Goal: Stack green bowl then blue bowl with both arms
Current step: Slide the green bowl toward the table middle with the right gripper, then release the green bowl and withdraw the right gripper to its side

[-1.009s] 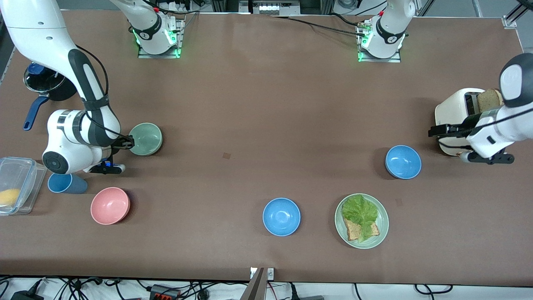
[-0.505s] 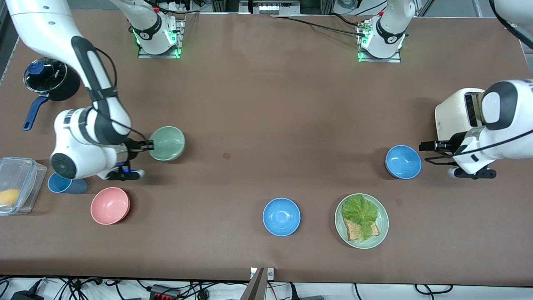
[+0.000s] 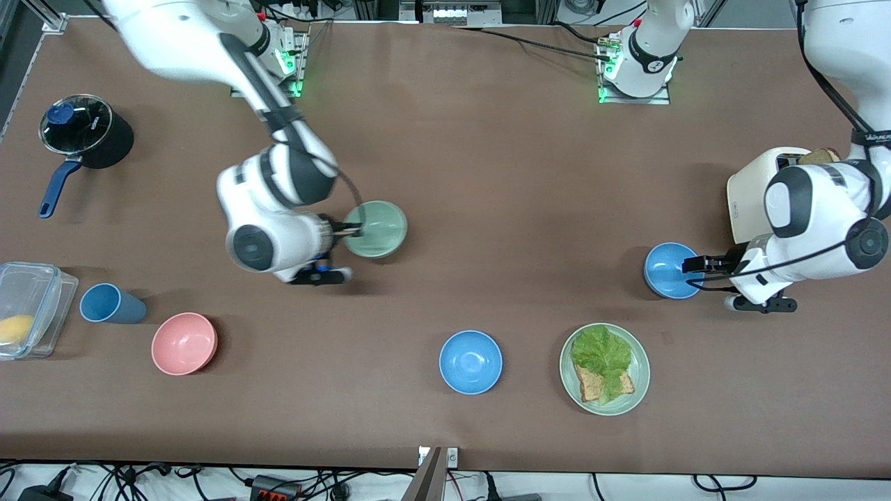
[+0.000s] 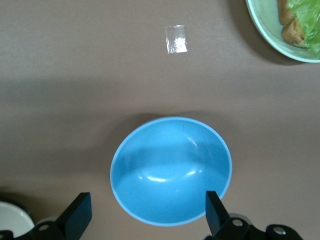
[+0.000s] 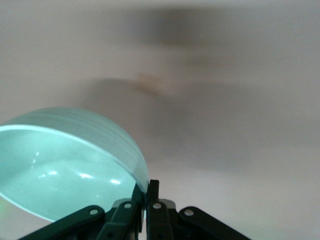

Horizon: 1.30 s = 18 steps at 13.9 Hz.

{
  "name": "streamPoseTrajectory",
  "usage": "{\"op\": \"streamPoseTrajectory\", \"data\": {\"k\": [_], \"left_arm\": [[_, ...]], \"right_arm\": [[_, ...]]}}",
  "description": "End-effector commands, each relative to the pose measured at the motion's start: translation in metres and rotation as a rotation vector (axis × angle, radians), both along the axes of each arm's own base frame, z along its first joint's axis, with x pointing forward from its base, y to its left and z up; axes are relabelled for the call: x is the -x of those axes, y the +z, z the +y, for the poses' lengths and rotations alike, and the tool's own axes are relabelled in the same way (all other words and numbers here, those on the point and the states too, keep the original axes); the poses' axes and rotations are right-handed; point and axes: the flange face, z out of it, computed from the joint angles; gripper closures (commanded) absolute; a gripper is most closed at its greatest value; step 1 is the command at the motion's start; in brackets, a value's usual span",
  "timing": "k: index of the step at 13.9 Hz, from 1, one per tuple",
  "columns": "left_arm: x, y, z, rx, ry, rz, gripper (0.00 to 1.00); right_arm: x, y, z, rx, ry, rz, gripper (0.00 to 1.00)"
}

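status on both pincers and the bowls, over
Right pincer shut on pale sage-green bowl, airborne mid-table. Left pincer open over bright sky-blue bowl. Nothing in the way.

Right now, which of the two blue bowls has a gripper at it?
The blue bowl beside the toaster; the open left gripper hovers above it. The other stands alone.

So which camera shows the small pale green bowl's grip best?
Right wrist view: the right pincer is clamped on the small pale green bowl at its rim. Front view shows it less plainly; left wrist view doesn't show it.
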Motion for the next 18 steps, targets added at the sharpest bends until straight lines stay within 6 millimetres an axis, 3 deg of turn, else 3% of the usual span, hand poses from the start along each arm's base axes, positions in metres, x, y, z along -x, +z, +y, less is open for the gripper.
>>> {"op": "streamPoseTrajectory", "data": {"k": [1, 5, 11, 15, 16, 17, 18], "left_arm": [[0.002, -0.019, 0.02, 0.019, -0.031, -0.029, 0.03], [0.0, -0.048, 0.022, 0.019, -0.029, -0.032, 0.16], [0.0, -0.05, 0.021, 0.02, -0.027, -0.029, 0.49], [0.0, -0.052, 0.022, 0.021, -0.025, -0.026, 0.6], [0.0, -0.052, 0.022, 0.022, -0.026, -0.027, 0.65], [0.001, -0.052, 0.022, 0.021, -0.027, -0.027, 0.68], [0.001, -0.052, 0.022, 0.021, -0.027, -0.027, 0.72]], "right_arm": [[0.011, -0.007, 0.044, -0.04, 0.0, -0.006, 1.0], [0.039, -0.026, 0.087, -0.003, 0.005, -0.004, 1.0], [0.052, -0.05, 0.09, 0.042, -0.008, 0.042, 1.0], [0.054, -0.058, 0.089, 0.064, -0.005, 0.049, 1.0], [0.054, -0.058, 0.089, 0.068, -0.014, 0.051, 0.77], [0.053, -0.057, 0.089, 0.085, -0.046, 0.05, 0.06], [0.052, -0.052, 0.091, 0.111, -0.042, 0.028, 0.0]]}}
